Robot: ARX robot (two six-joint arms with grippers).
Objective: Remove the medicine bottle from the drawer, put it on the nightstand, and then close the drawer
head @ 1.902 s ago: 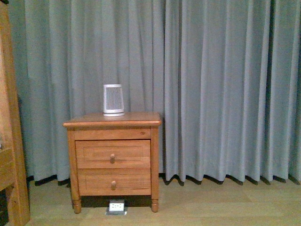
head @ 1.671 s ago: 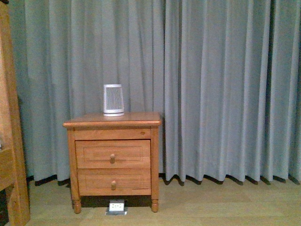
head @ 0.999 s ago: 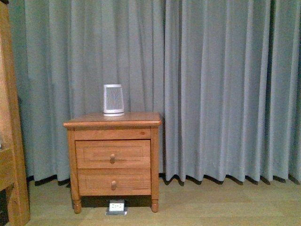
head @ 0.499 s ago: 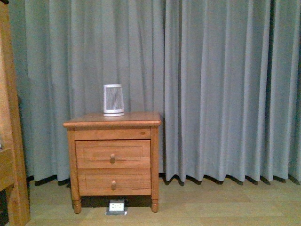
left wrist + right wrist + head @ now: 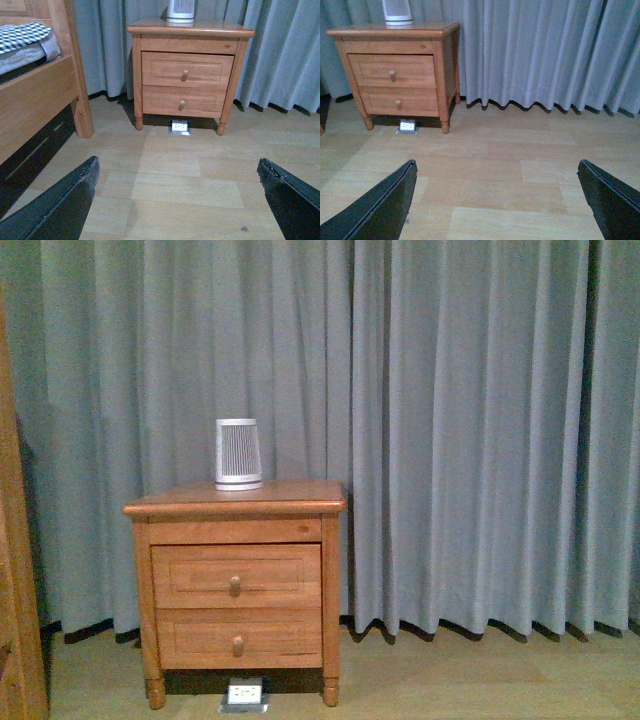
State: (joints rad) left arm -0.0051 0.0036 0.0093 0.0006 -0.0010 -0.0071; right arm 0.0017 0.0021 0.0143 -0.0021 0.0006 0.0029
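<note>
The orange-brown nightstand [image 5: 235, 501] stands on the floor before a grey curtain. It also shows in the left wrist view [image 5: 190, 29] and the right wrist view [image 5: 395, 31]. Its upper drawer [image 5: 236, 576] is shut, with a round knob; it shows too in the wrist views [image 5: 186, 70] [image 5: 391, 70]. The medicine bottle is hidden. My left gripper [image 5: 177, 172] is open and empty, low over the wooden floor, well short of the nightstand. My right gripper [image 5: 497, 172] is open and empty over the floor, to the right of the nightstand. Neither arm shows in the front view.
A white-grey ribbed cone device [image 5: 238, 453] stands on the nightstand top. A shut lower drawer [image 5: 238, 638] sits below. A small white floor socket [image 5: 243, 693] lies under the nightstand. A wooden bed frame [image 5: 35, 95] with checked bedding stands left. Grey curtain [image 5: 470, 430] behind.
The front view has shifted: the nightstand now sits slightly lower, further left and larger, and less of the wooden piece at the left edge shows. Nothing on the nightstand has moved.
</note>
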